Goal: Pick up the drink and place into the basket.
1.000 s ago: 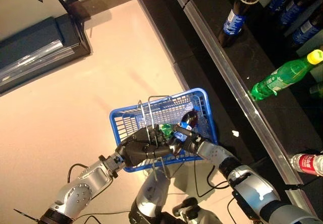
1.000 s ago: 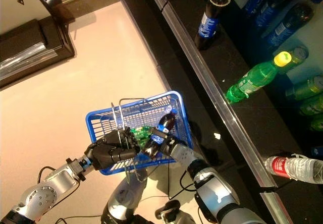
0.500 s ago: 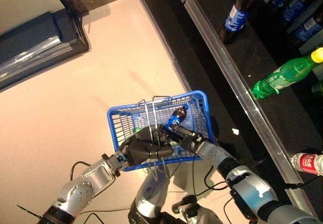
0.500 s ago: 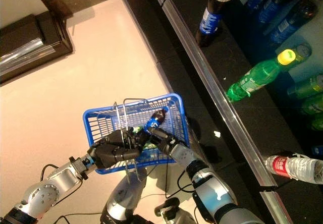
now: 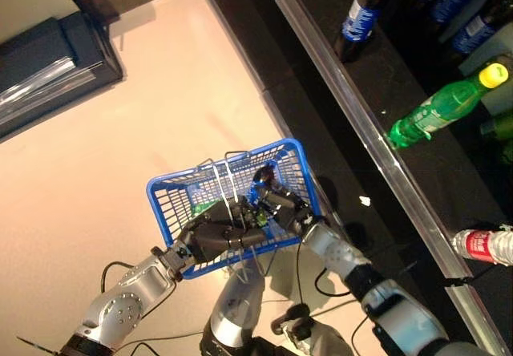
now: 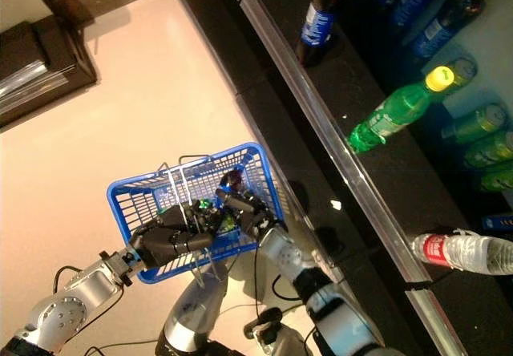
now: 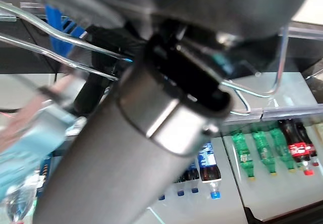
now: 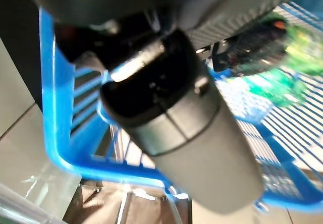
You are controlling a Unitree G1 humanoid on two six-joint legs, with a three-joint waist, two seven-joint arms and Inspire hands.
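The blue basket (image 5: 170, 210) hangs raised in front of me above the floor. My left hand (image 5: 215, 234) is shut on its thin wire handles (image 5: 227, 181), which also show in the left wrist view (image 7: 75, 42). My right hand (image 5: 282, 205) reaches over the basket's near right wall, with its fingers open near a dark cola drink with a blue label (image 5: 260, 184). The drink is tipped down inside the basket. A green drink (image 5: 205, 208) lies on the basket's bottom and also shows in the right wrist view (image 8: 282, 77).
A dark shelf with a metal front edge (image 5: 361, 123) runs along the right. On it are a cola bottle (image 5: 359, 18), a green bottle (image 5: 439, 107) and a red-labelled clear bottle (image 5: 482, 245). A dark cabinet (image 5: 48, 75) stands at the upper left.
The camera has shifted, so the whole scene sits further left. My right hand has let go of the cola drink in the basket. The left hand keeps hold of the handles.
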